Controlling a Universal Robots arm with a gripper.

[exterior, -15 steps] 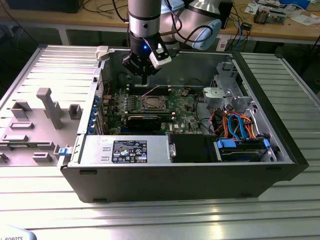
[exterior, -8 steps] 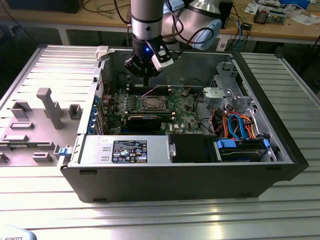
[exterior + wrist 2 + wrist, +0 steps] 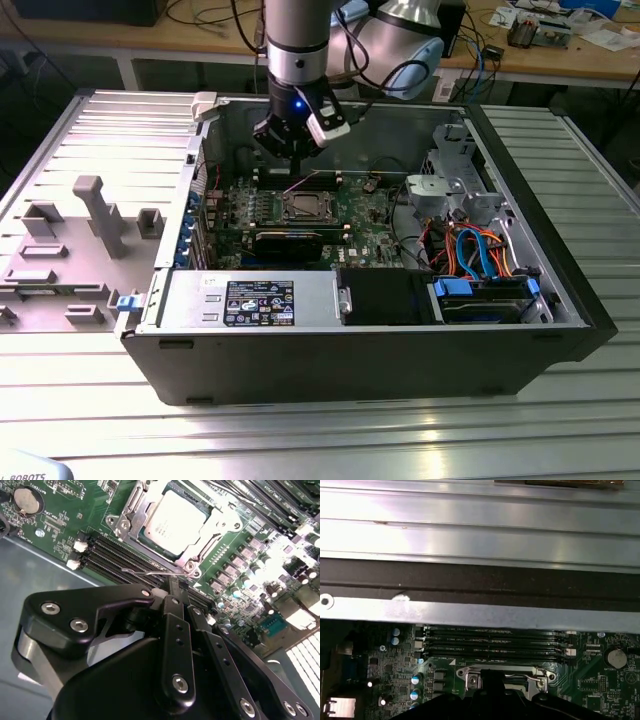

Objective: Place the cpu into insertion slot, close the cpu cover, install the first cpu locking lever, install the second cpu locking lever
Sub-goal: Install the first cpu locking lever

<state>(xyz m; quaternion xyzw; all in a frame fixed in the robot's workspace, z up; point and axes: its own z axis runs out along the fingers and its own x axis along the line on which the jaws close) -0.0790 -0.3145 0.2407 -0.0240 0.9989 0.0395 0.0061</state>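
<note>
Computer case point(image 3: 360, 350), open at the top, lies on the ribbed metal bench point(image 3: 300, 430) in the middle of the exterior view. Inside it, left of centre, sits the green motherboard point(image 3: 370, 225). The insertion slot point(image 3: 305, 208) is near the middle of this board, and the silvery cpu lies in it under the closed cpu cover. A long black card point(image 3: 290, 240) stands just below the slot in the picture. The arm comes down from the top edge, and the claw point(image 3: 290, 150) hangs above the board, a little above and left of the slot. A thin wire lever point(image 3: 300, 182) runs slanted from near the claw toward the slot.

In the second wrist view the cpu point(image 3: 175, 522) is in the upper middle of the frame, seated in the insertion slot point(image 3: 145, 545), and the cpu cover point(image 3: 207, 532) lies flat around it, its window showing the metal top. The black claw point(image 3: 175, 592) fills the lower half; its fingers point(image 3: 172, 605) are pressed together on the thin lever point(image 3: 150, 572), which lies beside the lower edge of the cover. Black memory slots point(image 3: 115, 555) run just below the socket.

In the first wrist view the memory slots point(image 3: 495, 642) lie across the lower middle, and the cover point(image 3: 470, 672) shows under them, partly hidden by the dark claw point(image 3: 492, 685) at the bottom edge. A round coin battery point(image 3: 616, 657) sits at the lower right.
</note>
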